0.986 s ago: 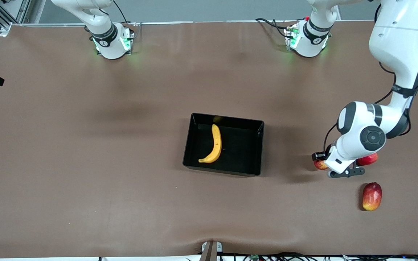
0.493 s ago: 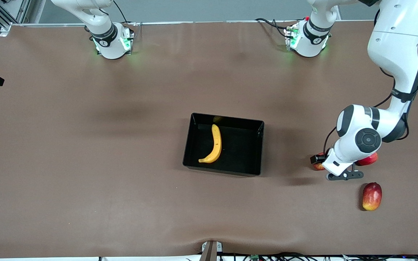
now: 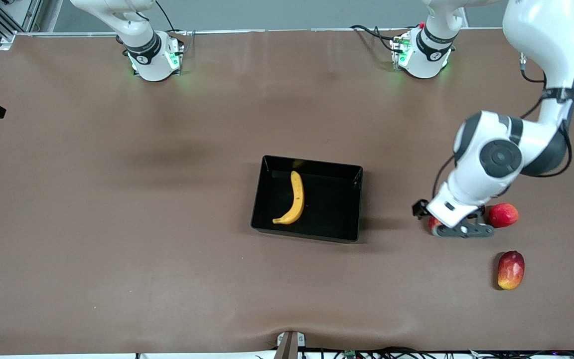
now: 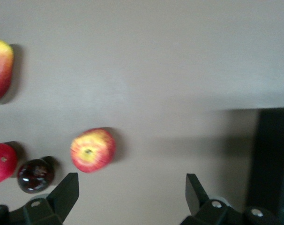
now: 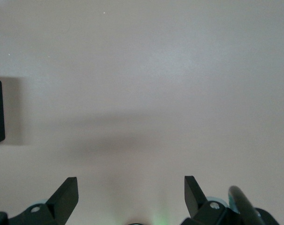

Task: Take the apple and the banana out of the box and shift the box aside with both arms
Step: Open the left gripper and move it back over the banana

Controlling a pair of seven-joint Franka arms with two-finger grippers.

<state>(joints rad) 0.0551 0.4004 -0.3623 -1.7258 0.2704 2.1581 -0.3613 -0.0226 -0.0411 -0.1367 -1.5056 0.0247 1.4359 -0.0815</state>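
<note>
The black box (image 3: 356, 205) lies mid-table with the yellow banana (image 3: 295, 198) inside it. The red apple with yellow streaks (image 4: 92, 150) lies on the table toward the left arm's end, and only its edge (image 3: 433, 222) shows under the left hand in the front view. My left gripper (image 3: 459, 230) hangs over the table at the apple, open and empty (image 4: 131, 192), with the apple just off one fingertip (image 4: 67, 192). My right gripper (image 5: 131, 192) is open and empty over bare table; only its end shows at the left edge of the front view.
A second round red fruit (image 3: 503, 215) lies beside the apple. A small dark round fruit (image 4: 35, 175) sits between them and is hidden in the front view. A red-yellow mango (image 3: 510, 269) lies nearer the front camera. The box's wall (image 4: 273, 159) shows in the left wrist view.
The left arm has lifted and swung slightly toward the box, uncovering the second red fruit. The apple still lies on the table. The box and banana have not moved.
</note>
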